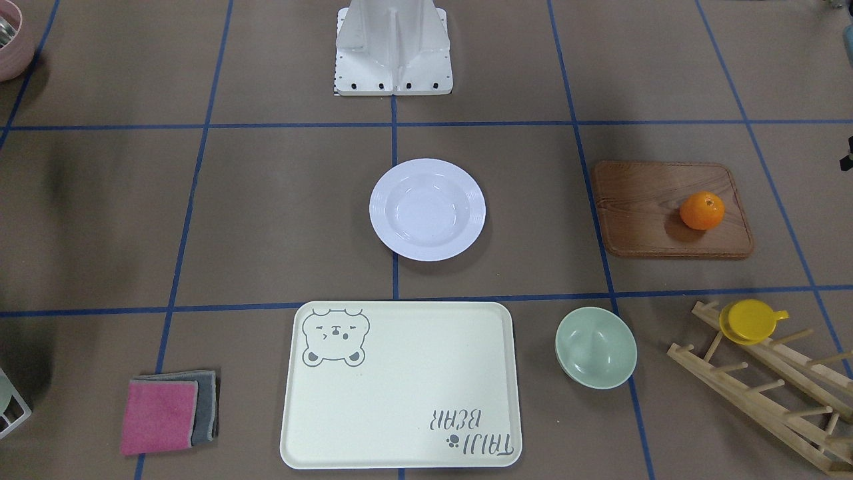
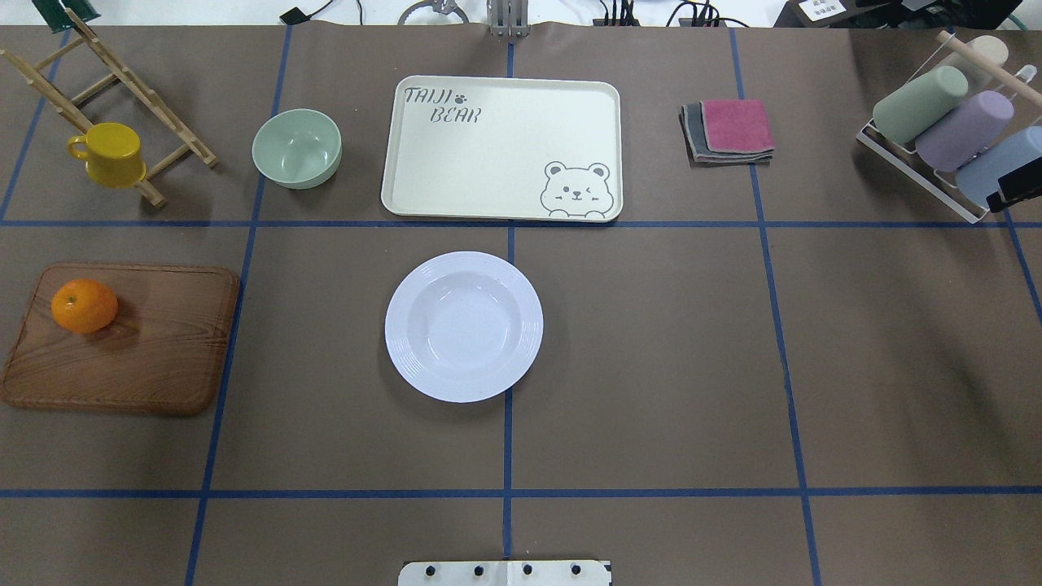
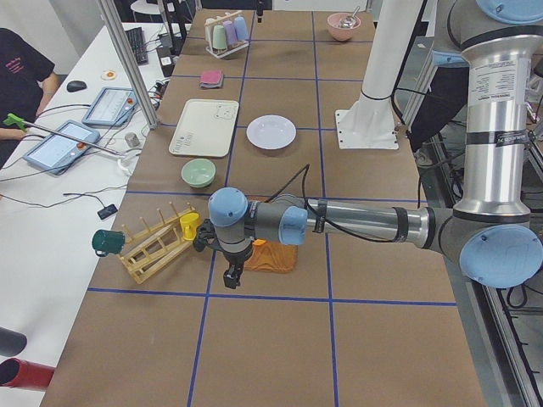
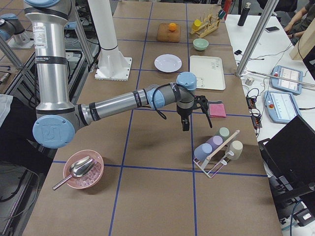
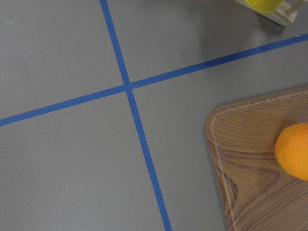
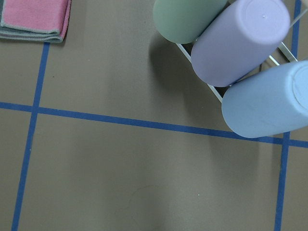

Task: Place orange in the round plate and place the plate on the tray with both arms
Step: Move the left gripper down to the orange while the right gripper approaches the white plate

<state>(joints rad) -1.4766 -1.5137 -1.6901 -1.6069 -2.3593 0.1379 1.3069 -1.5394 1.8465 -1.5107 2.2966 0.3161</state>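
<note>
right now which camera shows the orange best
The overhead exterior view: the orange sits whole and unobstructed on the wooden board. Front-facing shows it whole but smaller, left wrist crops it at the edge, exterior right shows it tiny, exterior left mostly hides it, right wrist misses it.

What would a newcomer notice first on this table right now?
The bright orange on the wooden board at the robot's left stands out most. Next comes the empty white plate in the middle, with the cream bear tray just beyond it.
</note>
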